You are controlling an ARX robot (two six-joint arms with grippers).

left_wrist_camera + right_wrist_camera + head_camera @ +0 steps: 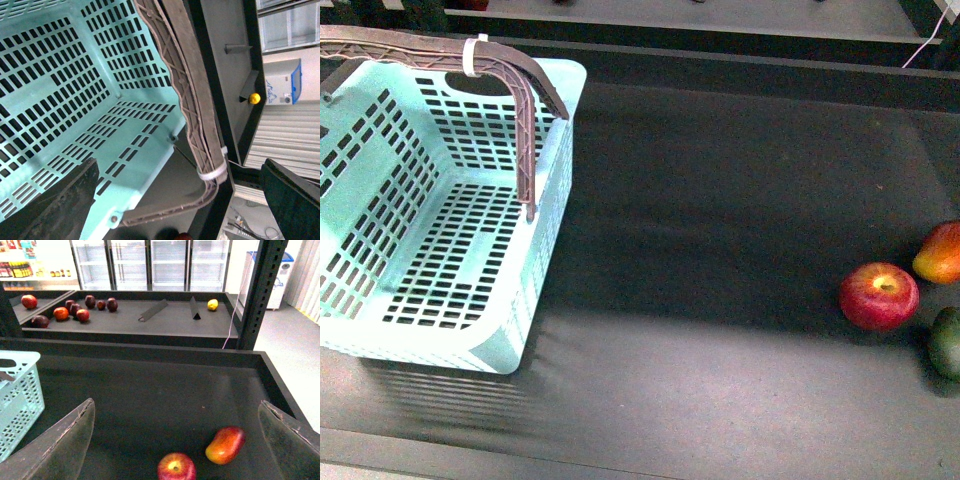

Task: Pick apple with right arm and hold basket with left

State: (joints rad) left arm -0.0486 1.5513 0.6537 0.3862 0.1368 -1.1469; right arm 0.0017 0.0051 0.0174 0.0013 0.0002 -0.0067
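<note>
In the front view the basket point(552, 200) sits on the left of the dark, matte surface point(720, 200). It is mint-green plastic with slotted walls, and the slotted floor that shows is bare. Its ribbed brownish handles point(525, 110) stand together over the rim, bound by a white zip tie point(472, 53). Well apart from it, at the right edge, lies the apple point(878, 296), round and glossy red with a yellow patch at the stem dimple. Just beside it are an elongated orange-red fruit point(940, 252) and a dark green fruit point(948, 342). The left wrist view looks into the basket point(75, 75) past the paired handles point(195, 95) and zip tie point(212, 172). The left fingers point(60, 205), dark and wedge-shaped, are spread wide to either side of the basket's corner and grip nothing. In the right wrist view the right fingers point(60, 445) are also spread wide and hold nothing. The apple point(176, 467) lies between them on the surface point(150, 385), with the elongated fruit point(225, 445) just beside it and a corner of the basket point(17, 395) near one finger. Behind, a black shelf point(165, 332) carries dark red fruits point(75, 310) and one yellow fruit point(213, 304).
</note>
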